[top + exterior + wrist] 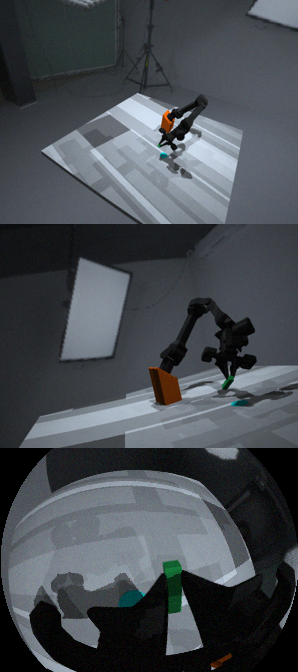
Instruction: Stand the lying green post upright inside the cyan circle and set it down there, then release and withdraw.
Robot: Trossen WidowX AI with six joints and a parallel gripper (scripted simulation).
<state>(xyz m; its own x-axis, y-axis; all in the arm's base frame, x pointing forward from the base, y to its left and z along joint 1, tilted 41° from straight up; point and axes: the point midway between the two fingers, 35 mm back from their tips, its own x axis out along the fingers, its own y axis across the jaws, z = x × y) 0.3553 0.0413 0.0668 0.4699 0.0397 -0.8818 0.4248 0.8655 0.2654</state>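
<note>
The green post (159,145) (227,383) (173,583) is held by one end between the fingertips, above the table. In the exterior view it is tilted, its lower end pointing down to the left. My gripper (160,144) (230,377) (172,575) is shut on the post. The cyan circle (163,155) (240,403) (131,598) lies flat on the table with nothing on it. It is off to one side of the post; in the wrist view it is left of the post and partly hidden by the left finger.
The orange block (167,121) (168,389) stands at the arm's base, behind the gripper. The table (110,168) (147,418) has a patchwork of grey and white stripes. Dark shadows of the arm fall near the circle. A tripod stand (147,52) is beyond the table.
</note>
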